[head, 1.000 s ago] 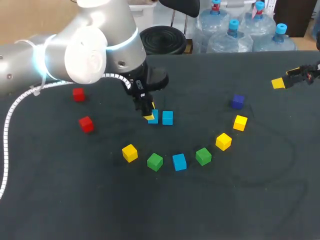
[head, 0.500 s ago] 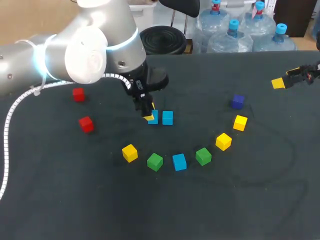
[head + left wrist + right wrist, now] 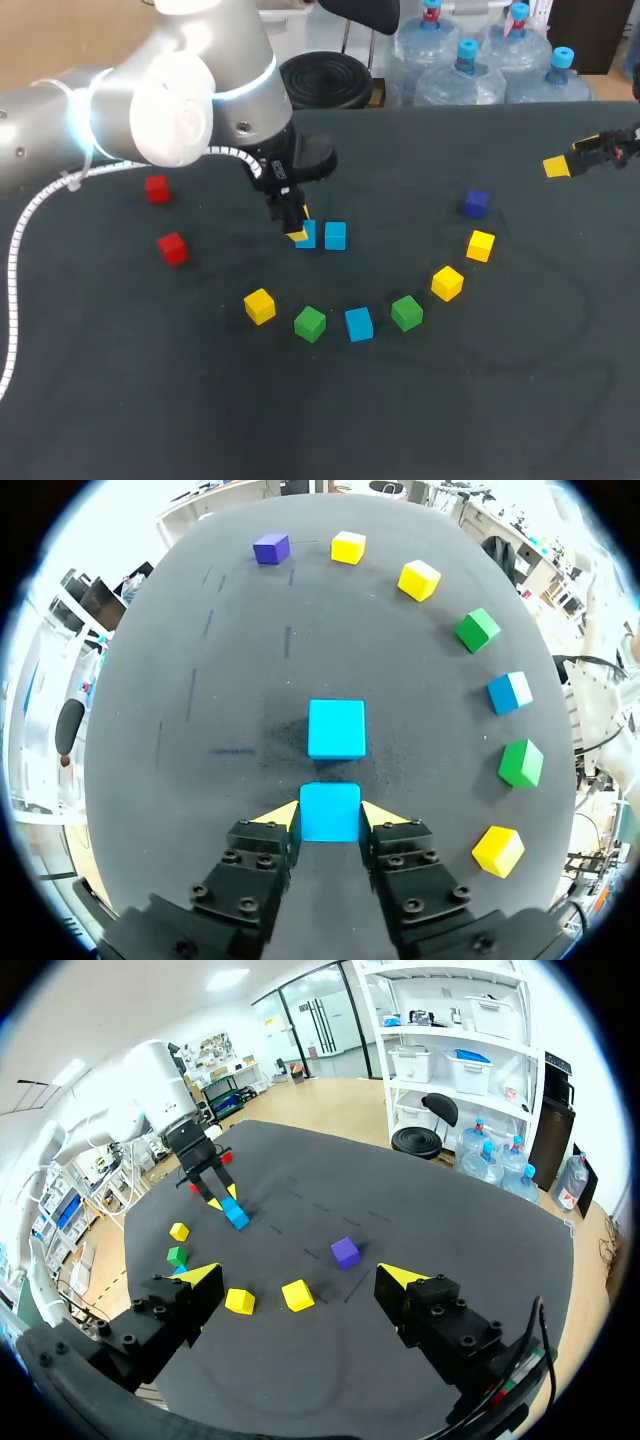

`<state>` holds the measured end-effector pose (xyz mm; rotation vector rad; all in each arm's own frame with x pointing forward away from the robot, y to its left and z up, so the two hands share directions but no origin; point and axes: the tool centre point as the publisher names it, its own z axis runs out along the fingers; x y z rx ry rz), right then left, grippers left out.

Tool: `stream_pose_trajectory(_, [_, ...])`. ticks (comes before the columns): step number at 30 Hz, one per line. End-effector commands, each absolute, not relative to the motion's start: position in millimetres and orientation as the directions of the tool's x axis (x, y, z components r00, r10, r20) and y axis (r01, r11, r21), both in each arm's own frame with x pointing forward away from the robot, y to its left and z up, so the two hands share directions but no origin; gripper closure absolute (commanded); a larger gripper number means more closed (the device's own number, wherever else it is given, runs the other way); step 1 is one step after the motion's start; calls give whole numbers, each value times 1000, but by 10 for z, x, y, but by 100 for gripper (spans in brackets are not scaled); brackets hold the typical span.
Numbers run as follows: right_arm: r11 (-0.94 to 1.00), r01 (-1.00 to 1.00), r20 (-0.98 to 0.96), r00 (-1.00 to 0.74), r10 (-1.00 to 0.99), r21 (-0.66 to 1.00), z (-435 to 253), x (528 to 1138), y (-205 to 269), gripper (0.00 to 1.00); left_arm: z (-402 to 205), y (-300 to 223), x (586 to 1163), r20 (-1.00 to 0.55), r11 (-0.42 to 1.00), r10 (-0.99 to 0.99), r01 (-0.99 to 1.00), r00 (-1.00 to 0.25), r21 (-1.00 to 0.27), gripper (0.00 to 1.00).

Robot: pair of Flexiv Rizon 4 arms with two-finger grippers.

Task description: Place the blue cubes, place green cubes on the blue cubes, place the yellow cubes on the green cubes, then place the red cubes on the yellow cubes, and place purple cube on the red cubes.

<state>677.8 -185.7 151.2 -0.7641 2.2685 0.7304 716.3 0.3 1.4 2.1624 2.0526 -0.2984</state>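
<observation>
Small, sharp-edged, matte-coloured cubes are lying on a dark matte table (image 3: 500, 400) w/ faint scuff marks. Vs 1 s ago nothing is shifting: cubes & both arms are staying put. Left gripper (image 3: 330, 815) is pinching a blue cube (image 3: 330, 812), both yellow tips on its sides, gap narrow. The cube is sitting on the table just beside a second blue cube (image 3: 337, 729). Right gripper (image 3: 300, 1274) is hanging wide open, holding nothing, well apart from the second blue cube.
</observation>
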Motion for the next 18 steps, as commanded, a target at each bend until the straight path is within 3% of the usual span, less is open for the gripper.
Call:
stream_pose_trajectory(1, [676,-675,-703,-633,-324,296,1501,6790,-1855,0,18,-2,7191,-239,-58,970,998,48,-38,68])
stream_pose_trajectory(9, [676,-675,-703,-633,-324,296,1501,6790,-1855,0,15,-2,7190,-239,-57,970,998,46,-40,59])
stream_pose_trajectory(12, [676,-675,-703,-633,-324,296,1501,6790,-1855,0,13,-2,7188,-238,-57,970,997,45,-43,50])
stream_pose_trajectory(14, [676,-675,-703,-633,-324,296,1501,6790,-1855,0,10,-3,7186,-238,-56,970,997,44,-45,35])
stream_pose_trajectory(18, [676,-675,-703,-633,-324,296,1501,6790,-1855,0,9,-2,7184,-239,-55,970,997,43,-45,29])
